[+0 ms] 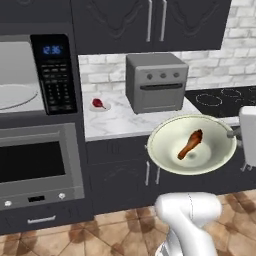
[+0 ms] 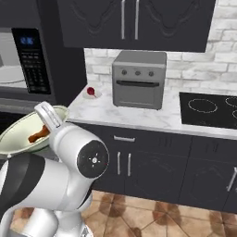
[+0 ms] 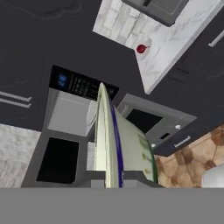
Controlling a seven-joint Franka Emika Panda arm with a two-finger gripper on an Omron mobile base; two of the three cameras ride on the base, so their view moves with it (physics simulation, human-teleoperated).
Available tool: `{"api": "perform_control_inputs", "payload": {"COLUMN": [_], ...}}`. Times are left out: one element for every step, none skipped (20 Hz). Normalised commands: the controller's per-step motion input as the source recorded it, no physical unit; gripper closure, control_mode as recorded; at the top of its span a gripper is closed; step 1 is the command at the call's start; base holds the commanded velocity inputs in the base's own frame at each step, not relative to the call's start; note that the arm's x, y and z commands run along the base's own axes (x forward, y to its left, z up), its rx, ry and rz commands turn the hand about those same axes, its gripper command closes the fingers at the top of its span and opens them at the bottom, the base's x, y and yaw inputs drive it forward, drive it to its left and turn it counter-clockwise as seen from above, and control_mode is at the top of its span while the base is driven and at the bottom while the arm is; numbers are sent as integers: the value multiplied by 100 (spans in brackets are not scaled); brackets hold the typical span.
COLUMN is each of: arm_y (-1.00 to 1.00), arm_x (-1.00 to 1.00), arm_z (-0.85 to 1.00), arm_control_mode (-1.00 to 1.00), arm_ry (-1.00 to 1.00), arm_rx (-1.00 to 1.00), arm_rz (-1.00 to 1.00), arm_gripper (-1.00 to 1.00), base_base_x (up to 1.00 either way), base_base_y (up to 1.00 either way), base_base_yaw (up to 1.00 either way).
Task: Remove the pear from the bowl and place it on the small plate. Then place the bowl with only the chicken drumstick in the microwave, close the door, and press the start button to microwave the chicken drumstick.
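My gripper is shut on the right rim of a pale green bowl and holds it in the air in front of the counter. A brown chicken drumstick lies alone inside the bowl. In the hand view the bowl stands edge-on between the fingertips. The reddish pear rests on the small plate at the counter's left end. The microwave is up on the left, its door open and its turntable showing, with the button panel beside the cavity.
A grey toaster oven stands on the marble counter, with a black cooktop to its right. A built-in oven sits below the microwave. Dark cabinets hang above. The open microwave door juts out beside the cavity.
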Motion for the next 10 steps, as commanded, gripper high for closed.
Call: {"api": "perform_control_inputs", "payload": {"arm_y": [0, 0, 0, 0, 0, 0, 0, 0, 0, 0], "arm_x": [0, 0, 0, 0, 0, 0, 0, 0, 0, 0], "arm_z": [0, 0, 0, 0, 0, 0, 0, 0, 0, 0], "arm_control_mode": [100, 100, 100, 100, 100, 100, 100, 100, 100, 100], "arm_ry": [0, 0, 0, 0, 0, 0, 0, 0, 0, 0], "arm_rx": [0, 0, 0, 0, 0, 0, 0, 0, 0, 0], "arm_rz": [0, 0, 0, 0, 0, 0, 0, 0, 0, 0], "arm_gripper": [100, 100, 100, 100, 100, 100, 100, 100, 100, 100], "base_base_x": [-56, -44, -34, -17, 0, 0, 23, 31, 40, 34], "base_base_y": [100, 100, 100, 100, 100, 100, 100, 89, 76, 59], "base_base_yaw": [0, 0, 0, 0, 0, 0, 0, 0, 0, 0]}}
